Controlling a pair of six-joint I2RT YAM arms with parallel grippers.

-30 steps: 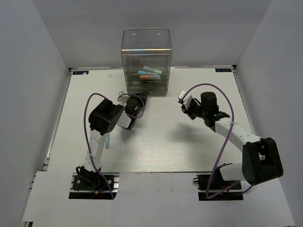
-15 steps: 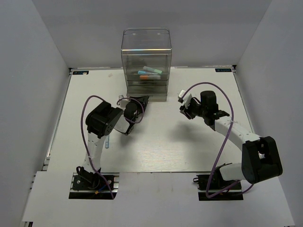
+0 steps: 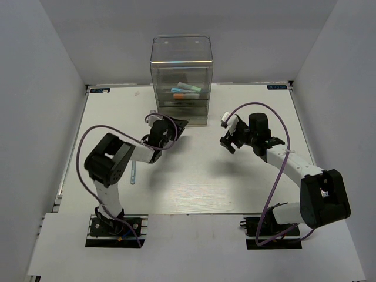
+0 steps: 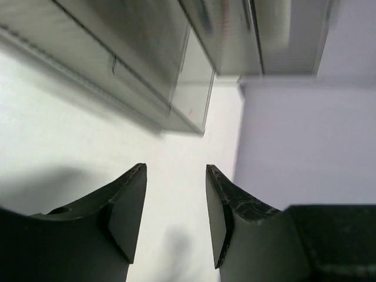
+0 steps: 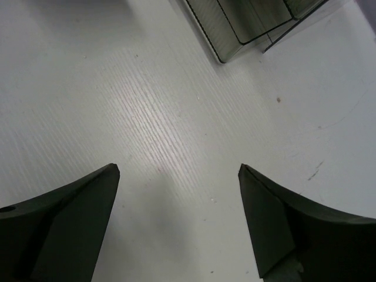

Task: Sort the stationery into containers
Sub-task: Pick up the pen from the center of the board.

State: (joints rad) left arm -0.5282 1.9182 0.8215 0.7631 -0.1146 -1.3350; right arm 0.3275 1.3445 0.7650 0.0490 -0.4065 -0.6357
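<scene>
The container, a clear cabinet [image 3: 181, 73] with grey-tinted drawers, stands at the back of the table. Through its front I see mint, light blue and orange pens [image 3: 187, 90] lying in an upper drawer. My left gripper [image 3: 178, 125] sits just in front of the cabinet's base, open, with only bare table between its fingers [image 4: 175, 168]; the cabinet's lower drawers [image 4: 176, 64] fill the top of the left wrist view. My right gripper [image 3: 227, 140] hovers right of the cabinet, open wide over bare table [image 5: 178, 167]. A corner of the cabinet [image 5: 247, 20] shows in the right wrist view.
One light blue pen [image 3: 133, 173] lies on the white table [image 3: 194, 182] beside my left arm's forearm. Grey walls close in the table at the back and on both sides.
Both grippers have gone from shut to open. My left arm has risen slightly, its elbow moving left, its gripper staying by the cabinet's base. The right gripper has stayed in place.
</scene>
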